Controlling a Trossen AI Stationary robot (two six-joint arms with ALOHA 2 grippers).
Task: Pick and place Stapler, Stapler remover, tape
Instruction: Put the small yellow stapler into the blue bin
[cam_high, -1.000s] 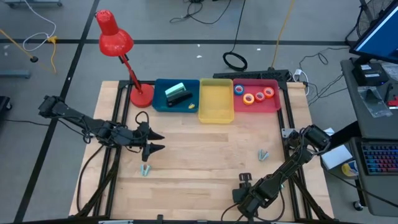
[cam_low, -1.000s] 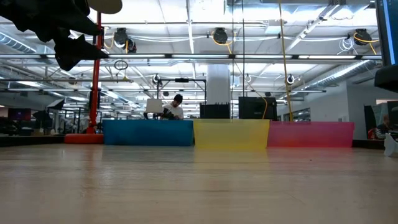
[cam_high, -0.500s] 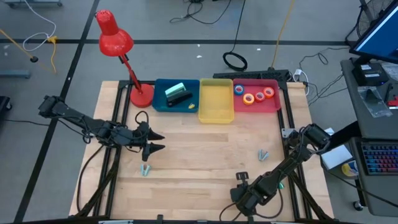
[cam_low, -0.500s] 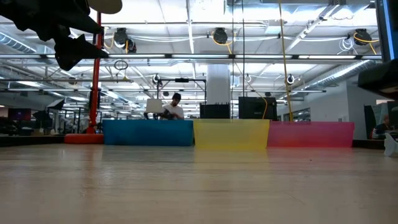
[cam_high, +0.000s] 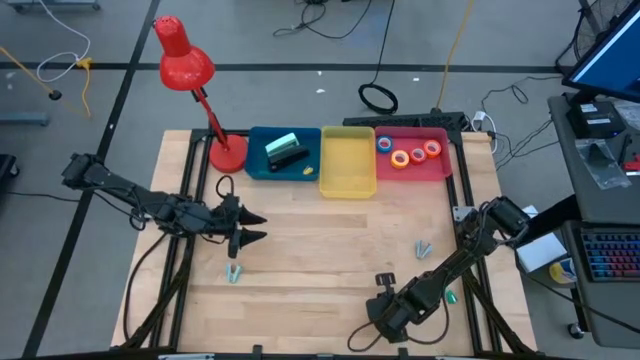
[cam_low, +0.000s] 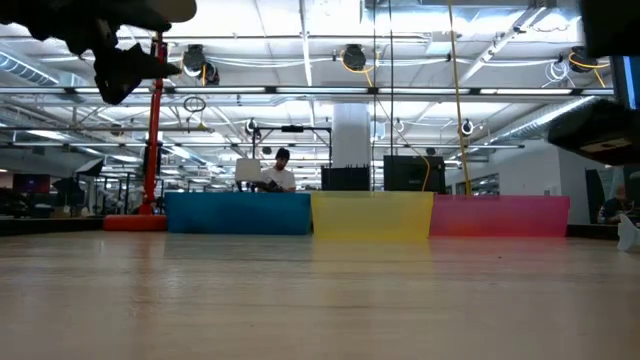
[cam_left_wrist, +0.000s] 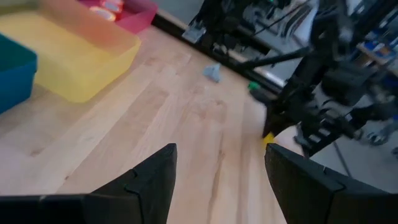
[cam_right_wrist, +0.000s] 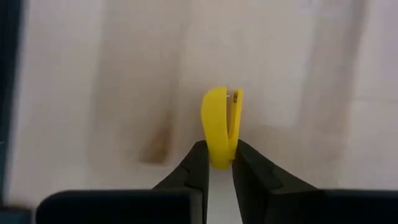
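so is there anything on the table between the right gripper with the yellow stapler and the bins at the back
Nothing visible blocks it. The right gripper is shut on the yellow stapler near the table's front edge. From there to the yellow bin the wood is bare in the high view; the grey staple remover lies off to the right.

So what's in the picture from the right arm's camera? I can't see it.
The right arm's tool is shut on a small yellow stapler, pinched between its two dark fingers. Pale wooden table lies behind it.
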